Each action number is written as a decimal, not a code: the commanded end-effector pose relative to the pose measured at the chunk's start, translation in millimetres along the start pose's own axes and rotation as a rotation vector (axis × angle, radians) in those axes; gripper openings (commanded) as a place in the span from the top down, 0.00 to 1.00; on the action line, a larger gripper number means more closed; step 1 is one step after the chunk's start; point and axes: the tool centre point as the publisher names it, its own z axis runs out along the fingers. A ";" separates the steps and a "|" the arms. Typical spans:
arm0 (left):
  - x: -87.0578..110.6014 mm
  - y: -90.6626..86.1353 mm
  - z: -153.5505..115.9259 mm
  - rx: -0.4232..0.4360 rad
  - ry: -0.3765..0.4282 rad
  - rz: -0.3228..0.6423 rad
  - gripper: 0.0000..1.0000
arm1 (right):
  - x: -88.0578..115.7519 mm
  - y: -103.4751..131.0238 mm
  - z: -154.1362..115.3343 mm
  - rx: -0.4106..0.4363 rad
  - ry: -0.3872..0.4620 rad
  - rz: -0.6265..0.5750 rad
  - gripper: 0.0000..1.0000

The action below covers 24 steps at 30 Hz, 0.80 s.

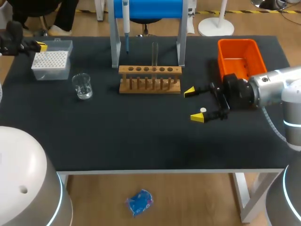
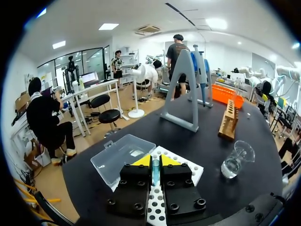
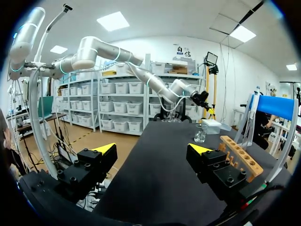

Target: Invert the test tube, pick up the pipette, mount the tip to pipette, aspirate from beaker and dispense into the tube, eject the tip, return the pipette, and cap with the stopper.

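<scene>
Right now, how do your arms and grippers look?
The left arm and right arm are rounded silver-white tubes; the right carries a grey ribbed hose. The left gripper and right gripper are black bolted blocks ending in yellow wedge tips.

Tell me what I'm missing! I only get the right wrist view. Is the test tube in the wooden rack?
Observer: Yes. The test tube stands upright in the wooden rack, near its middle holes.
Operator: Where's the pipette?
Observer: The pipette hangs on the stand behind the rack.
Operator: What's behind my gripper?
Observer: An orange bin sits on the table behind the right gripper, beside that arm's wrist.
</scene>
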 end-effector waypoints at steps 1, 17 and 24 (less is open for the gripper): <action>5.0 -8.6 -6.5 -0.007 -0.011 0.009 1.00 | 0.7 -0.4 0.1 0.000 -0.002 -0.001 0.00; 12.1 -32.1 -24.1 0.014 -0.018 0.021 1.00 | 0.7 -0.4 0.1 0.000 -0.002 -0.001 0.00; 16.7 -36.5 -27.5 0.011 -0.006 0.030 1.00 | 0.7 -0.4 0.1 0.000 -0.002 -0.001 0.00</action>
